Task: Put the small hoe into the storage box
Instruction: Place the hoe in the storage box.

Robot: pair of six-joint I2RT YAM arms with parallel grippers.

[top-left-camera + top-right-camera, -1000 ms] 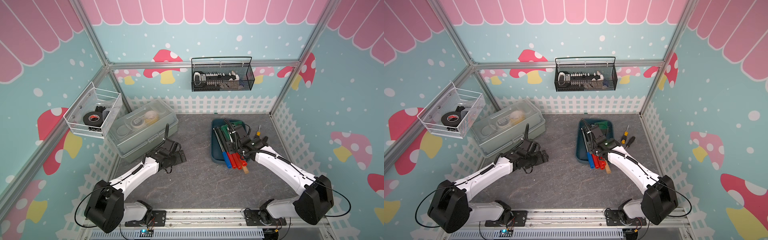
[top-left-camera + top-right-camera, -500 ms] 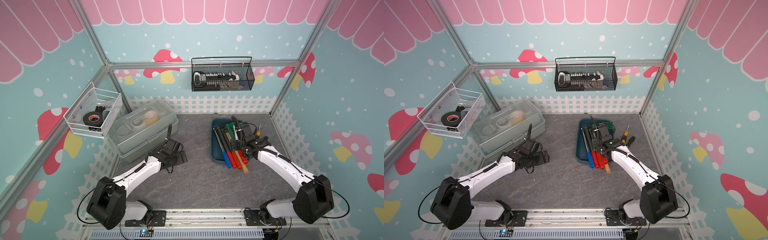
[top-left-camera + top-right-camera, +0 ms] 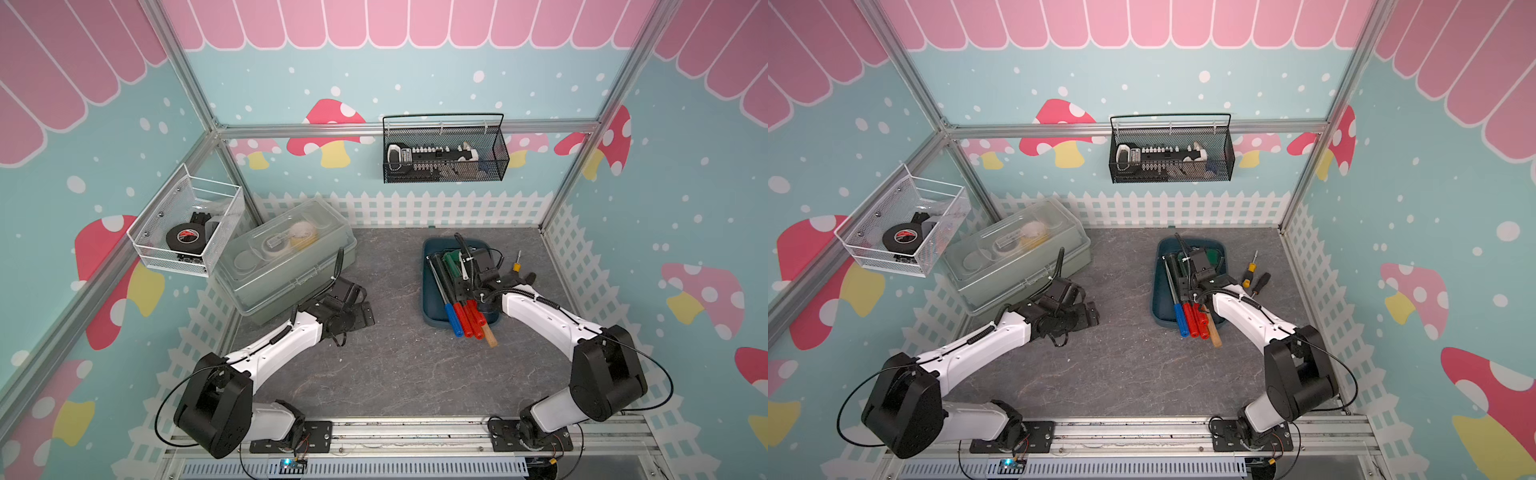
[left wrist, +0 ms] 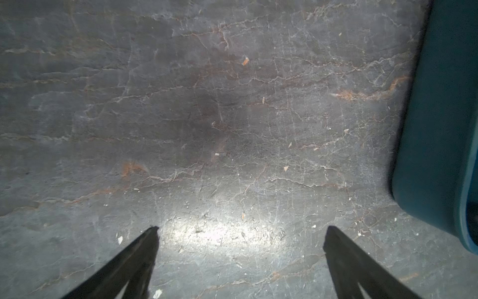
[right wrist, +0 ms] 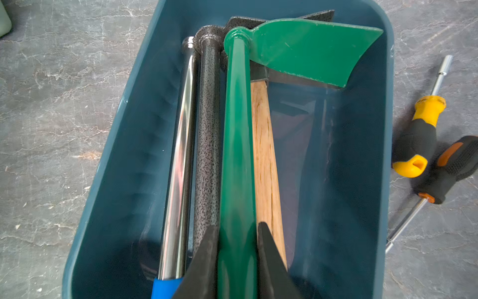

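Your right gripper point(image 5: 238, 226), lower centre, grips the small hoe point(image 5: 236, 129) mid-handle to seat it in the storage box point(image 5: 134, 145); left gripper point(image 4: 240, 229) open

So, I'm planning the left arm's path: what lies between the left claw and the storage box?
Nothing but bare tabletop; the left wrist view shows that stretch from the left claw to the storage box.

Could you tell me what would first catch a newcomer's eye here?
The right gripper clamps the green hoe by its shaft inside the teal storage box, beside a wooden-handled hoe. A yellow-and-black screwdriver lies outside the box, and the left gripper hangs open over the tabletop.
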